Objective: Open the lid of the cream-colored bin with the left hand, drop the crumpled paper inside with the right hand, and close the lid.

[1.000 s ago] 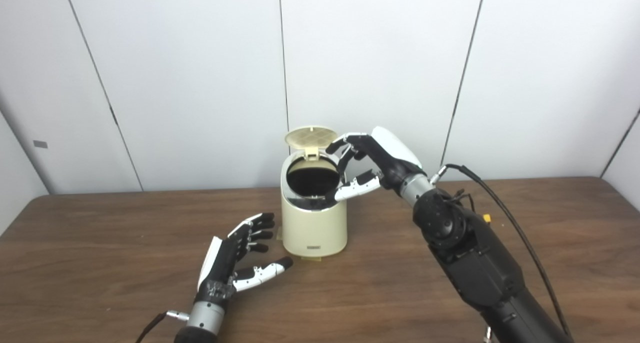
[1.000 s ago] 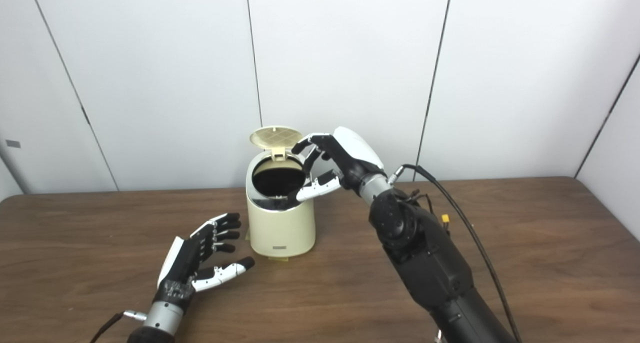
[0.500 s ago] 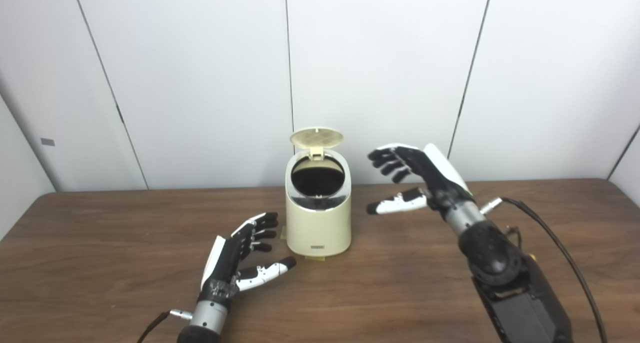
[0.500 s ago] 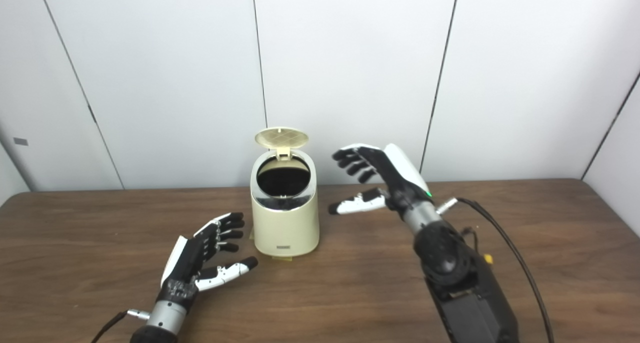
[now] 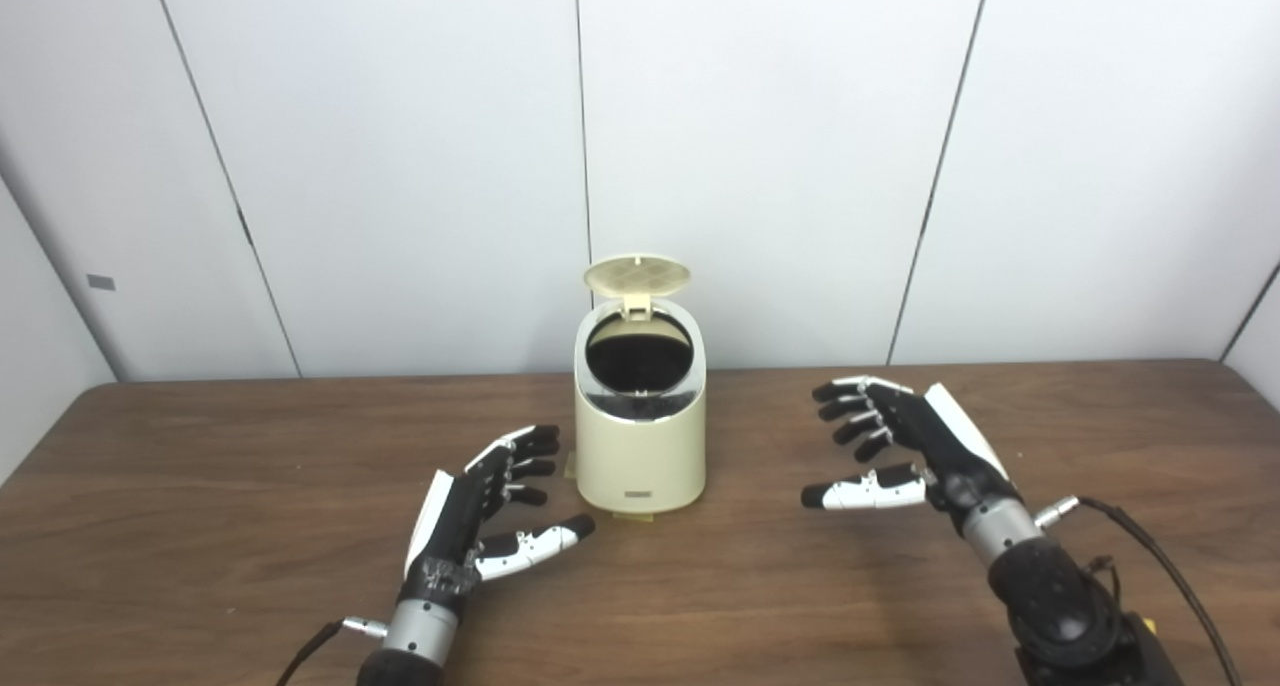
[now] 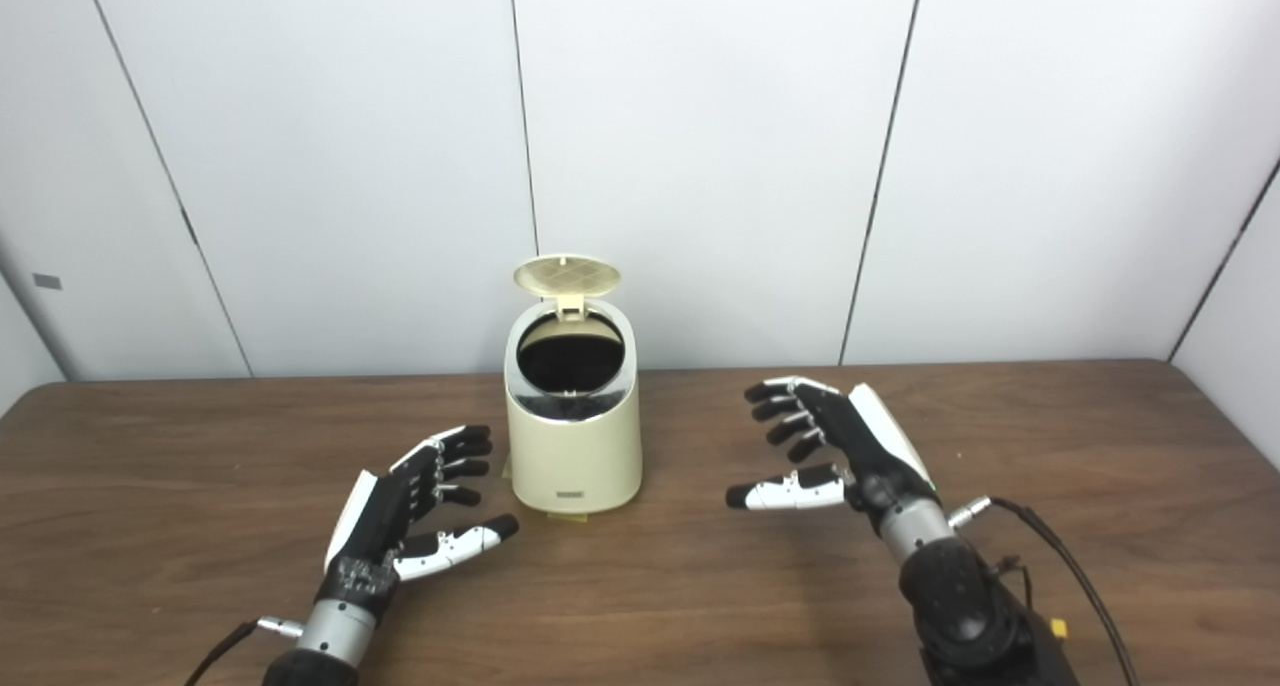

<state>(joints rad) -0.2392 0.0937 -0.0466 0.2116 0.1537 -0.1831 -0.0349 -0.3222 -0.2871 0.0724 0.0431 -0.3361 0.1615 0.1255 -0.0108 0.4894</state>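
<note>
The cream bin (image 5: 640, 431) stands mid-table with its lid (image 5: 637, 274) up. My left hand (image 5: 478, 511) and right hand (image 5: 905, 446) both sit wide and hold nothing. I see no paper. If I push the lid too hard, the bin may tip.

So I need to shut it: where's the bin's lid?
The lid stands flipped up behind the bin, mid-table near the wall, between both open hands.
</note>
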